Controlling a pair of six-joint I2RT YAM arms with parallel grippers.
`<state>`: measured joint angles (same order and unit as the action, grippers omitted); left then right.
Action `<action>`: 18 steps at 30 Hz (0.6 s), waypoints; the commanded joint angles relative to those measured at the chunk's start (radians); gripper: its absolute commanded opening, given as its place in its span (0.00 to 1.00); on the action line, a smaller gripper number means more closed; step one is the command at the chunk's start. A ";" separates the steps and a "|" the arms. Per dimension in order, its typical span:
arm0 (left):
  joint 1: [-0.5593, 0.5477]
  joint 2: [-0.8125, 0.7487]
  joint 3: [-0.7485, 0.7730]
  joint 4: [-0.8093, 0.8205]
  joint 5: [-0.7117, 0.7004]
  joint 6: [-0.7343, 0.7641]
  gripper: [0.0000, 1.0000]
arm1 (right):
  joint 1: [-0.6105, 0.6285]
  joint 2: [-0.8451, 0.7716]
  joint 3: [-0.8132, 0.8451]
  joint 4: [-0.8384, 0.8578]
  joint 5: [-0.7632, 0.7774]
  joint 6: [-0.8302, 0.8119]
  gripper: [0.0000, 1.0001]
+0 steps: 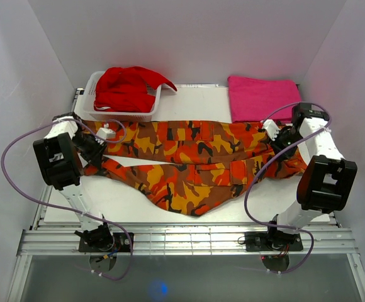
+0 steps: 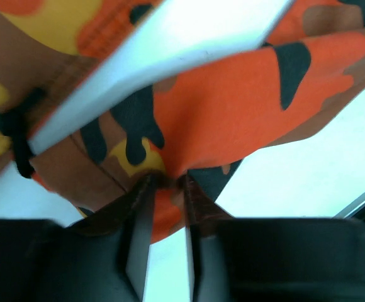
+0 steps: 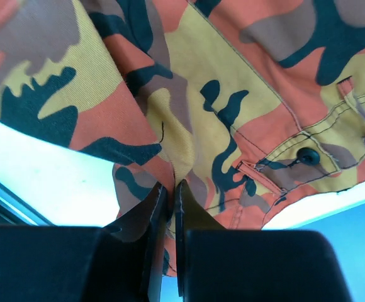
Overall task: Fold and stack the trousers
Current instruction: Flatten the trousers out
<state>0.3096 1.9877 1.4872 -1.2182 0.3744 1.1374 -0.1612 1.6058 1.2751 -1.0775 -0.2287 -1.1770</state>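
Observation:
The trousers [image 1: 189,157], in an orange, red, yellow and black camouflage print, lie spread lengthwise across the white table, their two legs side by side. My left gripper [image 1: 99,157] is at their left end. In the left wrist view its jaws [image 2: 167,181] stand a little apart, with a pucker of the trousers [image 2: 245,107] still between the tips. At the right end is my right gripper [image 1: 278,148]. The right wrist view shows it [image 3: 171,184] shut on a fold of the trousers [image 3: 233,94], near a buttoned pocket flap.
A white basket [image 1: 89,112] holding a plain red garment [image 1: 127,88] stands at the back left, just behind the left arm. A folded pink cloth [image 1: 261,97] lies at the back right. White walls enclose the table on three sides.

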 commanded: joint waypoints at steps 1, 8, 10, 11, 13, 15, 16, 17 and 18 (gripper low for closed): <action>0.008 -0.092 -0.067 0.039 -0.002 0.025 0.38 | -0.011 0.037 0.081 -0.142 -0.075 -0.024 0.08; 0.008 -0.136 -0.085 0.115 0.017 0.044 0.47 | -0.014 0.052 0.115 -0.157 -0.101 0.002 0.08; 0.008 -0.151 -0.099 0.131 0.018 0.073 0.48 | -0.017 0.059 0.130 -0.162 -0.118 0.013 0.08; 0.008 -0.173 -0.120 0.152 0.020 0.085 0.48 | -0.021 0.069 0.148 -0.165 -0.123 0.025 0.08; 0.008 -0.197 -0.145 0.178 0.024 0.122 0.48 | -0.026 0.083 0.167 -0.173 -0.135 0.036 0.08; 0.008 -0.228 -0.174 0.207 0.024 0.146 0.49 | -0.035 0.098 0.190 -0.174 -0.141 0.049 0.08; 0.006 -0.234 -0.179 0.216 0.023 0.163 0.49 | -0.038 0.103 0.194 -0.174 -0.144 0.054 0.08; 0.008 -0.237 -0.180 0.218 0.021 0.176 0.49 | -0.040 0.112 0.201 -0.174 -0.146 0.057 0.08; 0.006 -0.240 -0.183 0.218 0.012 0.186 0.49 | -0.041 0.114 0.205 -0.174 -0.146 0.060 0.08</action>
<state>0.3141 1.8080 1.3140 -1.0473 0.3664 1.2518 -0.1921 1.7111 1.4303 -1.2308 -0.3241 -1.1427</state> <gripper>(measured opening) 0.490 0.100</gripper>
